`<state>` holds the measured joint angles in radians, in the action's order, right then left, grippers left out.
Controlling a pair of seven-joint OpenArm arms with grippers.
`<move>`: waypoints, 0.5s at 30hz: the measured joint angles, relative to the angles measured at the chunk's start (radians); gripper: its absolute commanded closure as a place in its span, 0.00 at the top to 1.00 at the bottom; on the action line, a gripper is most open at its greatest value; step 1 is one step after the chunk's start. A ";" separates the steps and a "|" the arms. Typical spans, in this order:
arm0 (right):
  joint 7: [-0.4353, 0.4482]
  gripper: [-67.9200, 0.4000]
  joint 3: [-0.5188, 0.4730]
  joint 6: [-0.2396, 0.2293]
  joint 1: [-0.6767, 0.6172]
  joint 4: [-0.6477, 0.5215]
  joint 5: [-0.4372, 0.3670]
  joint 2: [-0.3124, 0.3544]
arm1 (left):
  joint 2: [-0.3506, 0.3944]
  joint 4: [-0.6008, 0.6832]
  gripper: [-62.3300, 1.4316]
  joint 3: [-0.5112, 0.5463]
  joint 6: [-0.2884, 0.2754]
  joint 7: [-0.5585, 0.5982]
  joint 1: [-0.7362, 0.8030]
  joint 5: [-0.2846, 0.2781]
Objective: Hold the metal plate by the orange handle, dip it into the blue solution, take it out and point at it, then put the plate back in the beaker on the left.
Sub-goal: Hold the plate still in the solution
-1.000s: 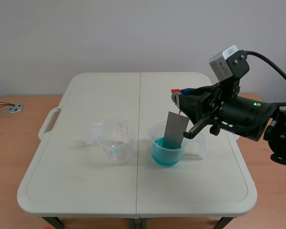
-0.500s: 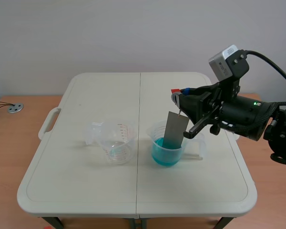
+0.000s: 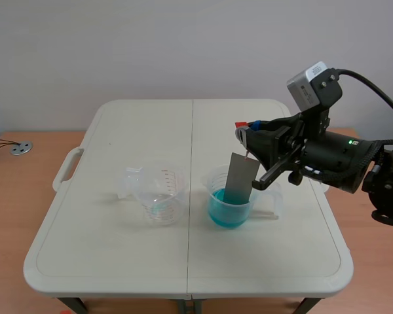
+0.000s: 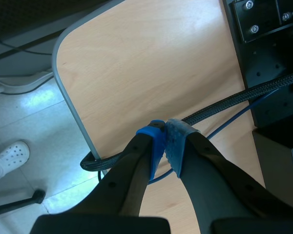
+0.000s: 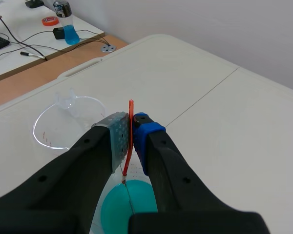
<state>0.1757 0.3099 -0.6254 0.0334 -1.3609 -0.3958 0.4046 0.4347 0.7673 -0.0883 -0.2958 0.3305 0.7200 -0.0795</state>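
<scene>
Right pincer (image 5: 132, 129): pinching the handle (image 5: 131, 105).
Plate (image 3: 241, 175): hangs below it, dipped in solution (image 3: 224, 212).
Risk: thin handle may swivel, knocking the beaker (image 3: 211, 179).

White folding table (image 3: 105, 261), seamed down the middle (a carry handle at its left edge). Bears, left of the seam, a clear beaker (image 3: 158, 193) with only a trace of bluish liquid. Bears too, just right of the seam and apart from the first, a second beaker (image 3: 209, 184) part-filled with blue solution (image 3: 226, 212).

The right pincer (image 3: 246, 135) clamps the orange handle (image 3: 240, 124) — metal plate (image 3: 240, 176) hanging into the blue solution (image 3: 226, 212).
</scene>
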 measured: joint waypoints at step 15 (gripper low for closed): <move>0.023 0.02 0.000 0.000 0.000 0.000 0.004 0.000 | 0.000 0.000 0.07 0.000 0.000 0.000 0.000 0.000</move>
<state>0.1989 0.3099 -0.6254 0.0334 -1.3609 -0.3920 0.4046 0.4347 0.7673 -0.0883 -0.2958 0.3305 0.7200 -0.0795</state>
